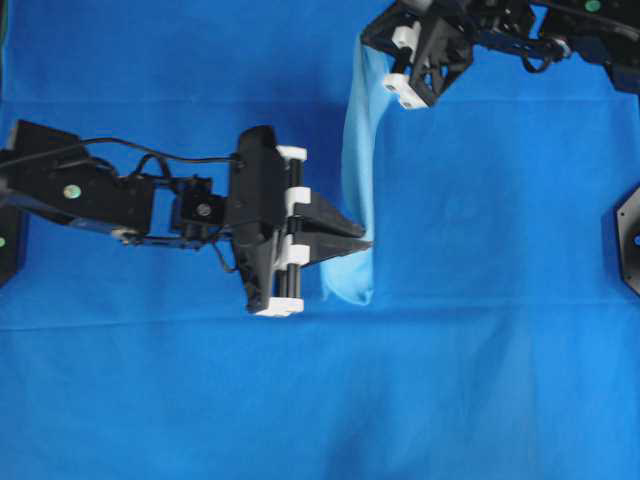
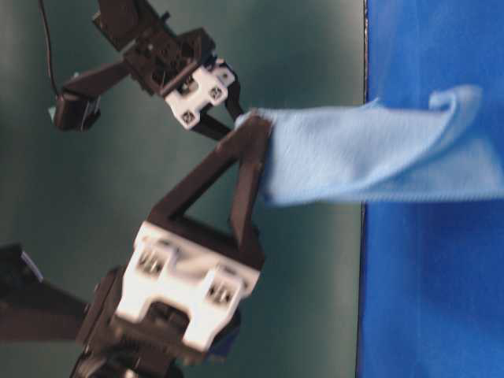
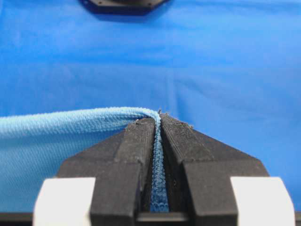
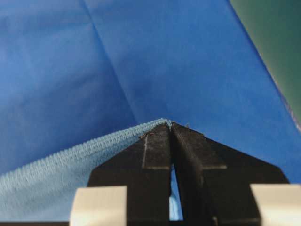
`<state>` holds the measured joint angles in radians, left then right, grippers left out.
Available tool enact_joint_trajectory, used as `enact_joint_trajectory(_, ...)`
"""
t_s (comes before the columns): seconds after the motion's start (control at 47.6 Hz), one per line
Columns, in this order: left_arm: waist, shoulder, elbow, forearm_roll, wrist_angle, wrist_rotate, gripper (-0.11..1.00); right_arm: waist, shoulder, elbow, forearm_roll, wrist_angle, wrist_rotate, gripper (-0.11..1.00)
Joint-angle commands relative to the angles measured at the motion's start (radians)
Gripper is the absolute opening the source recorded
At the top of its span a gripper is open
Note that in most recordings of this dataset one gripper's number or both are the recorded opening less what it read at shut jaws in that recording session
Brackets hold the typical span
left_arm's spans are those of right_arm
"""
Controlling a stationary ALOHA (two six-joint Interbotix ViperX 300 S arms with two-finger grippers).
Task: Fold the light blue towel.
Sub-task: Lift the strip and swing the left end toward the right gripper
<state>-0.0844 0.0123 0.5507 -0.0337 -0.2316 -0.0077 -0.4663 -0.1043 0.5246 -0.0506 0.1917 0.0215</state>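
Observation:
The light blue towel [image 1: 358, 170] hangs lifted above the table as a narrow strip, held at two corners. My left gripper [image 1: 366, 243] is shut on its near corner; in the left wrist view the hem [image 3: 158, 165] runs pinched between the black fingers [image 3: 136, 150]. My right gripper [image 1: 372, 48] is shut on the far corner, with the towel [image 4: 56, 174] stretching away to the left of its jaws. From table level the towel [image 2: 354, 153] spans from both grippers [image 2: 246, 122] to the table, its lower edge resting there.
A large royal-blue cloth [image 1: 480, 380] covers the whole table. A black arm base [image 1: 630, 238] sits at the right edge and another [image 1: 8, 245] at the left. A dark green wall [image 2: 315, 47] stands behind.

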Motion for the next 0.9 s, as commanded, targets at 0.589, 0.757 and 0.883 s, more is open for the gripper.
enact_joint_trajectory(0.589, -0.018, 0.193, -0.307, 0.005, -0.029, 0.020, 0.01, -0.101, -0.152, 0.126, -0.012, 0.009, 0.000, 0.02)
enact_joint_trajectory(0.757, -0.020, 0.301, -0.436, 0.005, -0.029, 0.020, 0.01, -0.127, -0.264, 0.227, -0.012, 0.017, -0.002, 0.02)
enact_joint_trajectory(0.883, -0.020, 0.360, -0.494, 0.005, -0.029, 0.020, 0.01, -0.129, -0.314, 0.268, -0.020, 0.049, -0.003, 0.02)
